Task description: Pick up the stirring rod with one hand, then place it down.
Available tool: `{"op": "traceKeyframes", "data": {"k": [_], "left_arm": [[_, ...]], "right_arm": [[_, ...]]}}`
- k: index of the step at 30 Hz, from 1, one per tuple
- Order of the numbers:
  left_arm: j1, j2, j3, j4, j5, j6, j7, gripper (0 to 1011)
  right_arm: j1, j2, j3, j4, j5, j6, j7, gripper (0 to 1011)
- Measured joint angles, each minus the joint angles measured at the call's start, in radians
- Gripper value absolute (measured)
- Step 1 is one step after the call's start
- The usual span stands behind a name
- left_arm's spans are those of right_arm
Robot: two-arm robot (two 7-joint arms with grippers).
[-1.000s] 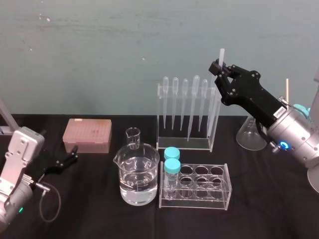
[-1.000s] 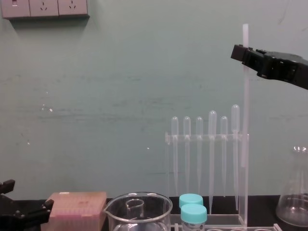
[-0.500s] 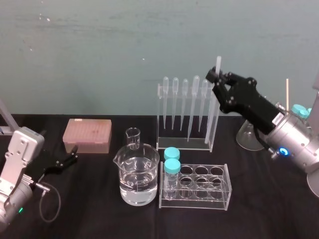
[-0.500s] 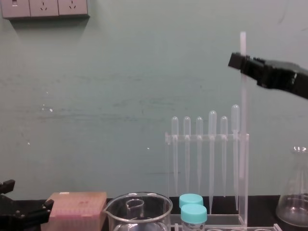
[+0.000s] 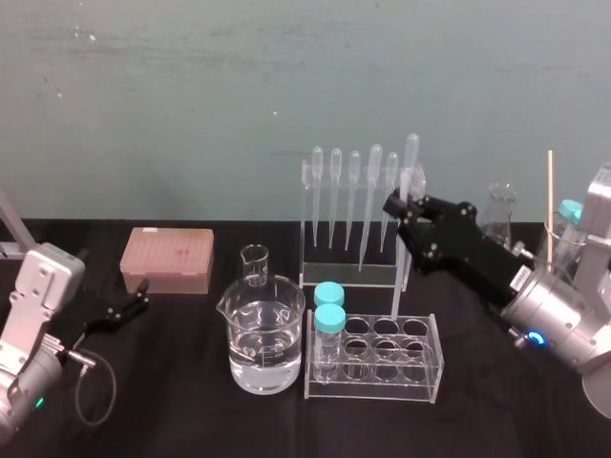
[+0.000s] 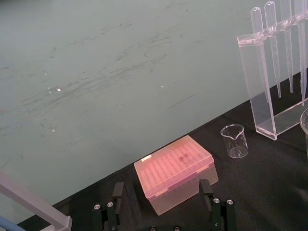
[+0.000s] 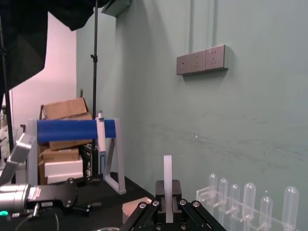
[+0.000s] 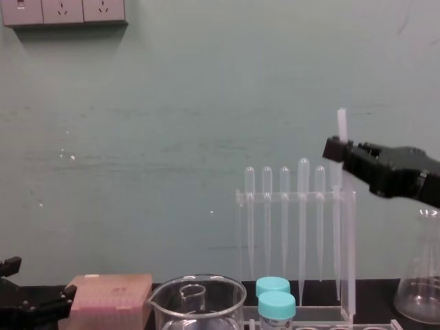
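Your right gripper (image 5: pixel 401 205), clamped on the upright stirring rod (image 5: pixel 397 277), has dropped, bringing the rod's lower end by the tube rack (image 5: pixel 425 382), so set-down looks close; the left gripper (image 5: pixel 116 312) idles, jaws apart.

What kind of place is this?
Most likely a science lab: a rack of pipettes, a beaker of clear liquid, and a stirring rod held by the right gripper.
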Motion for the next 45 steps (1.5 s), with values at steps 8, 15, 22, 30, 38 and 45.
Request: {"op": "traceKeyframes", "data": {"k": [8,15,22,30,38,45], "left_arm": [[0.000,0.000,0.000,0.000,0.000,0.000,0.000,1000],[0.000,0.000,0.000,0.000,0.000,0.000,0.000,1000],[0.000,0.000,0.000,0.000,0.000,0.000,0.000,1000],[0.000,0.000,0.000,0.000,0.000,0.000,0.000,1000],[0.000,0.000,0.000,0.000,0.000,0.000,0.000,1000],[0.000,0.000,0.000,0.000,0.000,0.000,0.000,1000]], "right_arm": [[0.014,-0.027,-0.015,0.065,-0.042,-0.057,0.011,68],[0.026,-0.049,-0.025,0.120,-0.073,-0.077,0.011,68],[0.031,-0.065,-0.028,0.160,-0.091,-0.079,0.008,69],[0.027,-0.074,-0.030,0.187,-0.108,-0.063,-0.005,68],[0.023,-0.080,-0.033,0.201,-0.119,-0.040,-0.011,68],[0.023,-0.080,-0.034,0.201,-0.121,-0.038,-0.012,68]]}}
